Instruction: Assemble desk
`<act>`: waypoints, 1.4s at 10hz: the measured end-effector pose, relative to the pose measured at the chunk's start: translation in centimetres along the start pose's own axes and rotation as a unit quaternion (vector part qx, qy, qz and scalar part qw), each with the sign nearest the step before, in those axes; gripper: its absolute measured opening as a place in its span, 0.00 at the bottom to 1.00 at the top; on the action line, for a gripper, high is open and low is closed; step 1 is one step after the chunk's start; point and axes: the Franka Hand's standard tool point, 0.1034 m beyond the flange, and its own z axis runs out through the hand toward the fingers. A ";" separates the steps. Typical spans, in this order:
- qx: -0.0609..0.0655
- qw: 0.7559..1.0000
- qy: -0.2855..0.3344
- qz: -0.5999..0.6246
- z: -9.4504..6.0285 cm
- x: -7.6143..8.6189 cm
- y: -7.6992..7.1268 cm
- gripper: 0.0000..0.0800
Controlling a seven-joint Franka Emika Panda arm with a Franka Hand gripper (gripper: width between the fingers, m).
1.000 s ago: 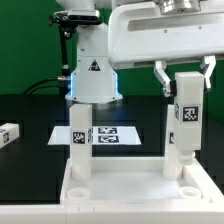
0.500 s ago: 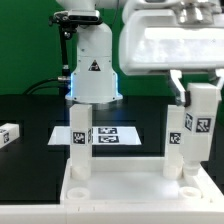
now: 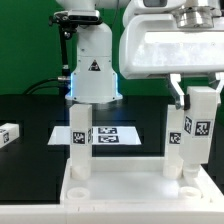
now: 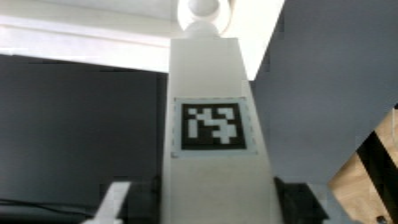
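Note:
The white desk panel (image 3: pixel 125 197) lies at the front, its rim up. One white leg (image 3: pixel 80 140) stands upright in its far socket at the exterior view's left. A second leg (image 3: pixel 177 142) stands in the far socket at the right. My gripper (image 3: pixel 199 94) is shut on a third leg (image 3: pixel 204 125), held upright just to the right of that one. I cannot tell whether its lower end touches the panel. In the wrist view this tagged leg (image 4: pixel 214 120) fills the middle, with my gripper (image 4: pixel 208 205) clamped on its sides.
Another white leg (image 3: pixel 8 133) lies on the black table at the exterior view's far left. The marker board (image 3: pixel 112 135) lies flat behind the panel, between the standing legs. The robot's white base (image 3: pixel 92 75) rises behind it.
My gripper has carried the held leg towards the exterior view's right, off the standing right leg. Over the last half second it has barely moved.

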 end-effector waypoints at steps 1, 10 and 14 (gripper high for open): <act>-0.001 1.000 -0.003 -0.003 0.4 -0.3 0.1 0.36; -0.004 1.000 -0.008 -0.007 2.4 -1.0 0.0 0.36; -0.003 1.000 -0.015 -0.008 3.1 -1.7 -0.2 0.36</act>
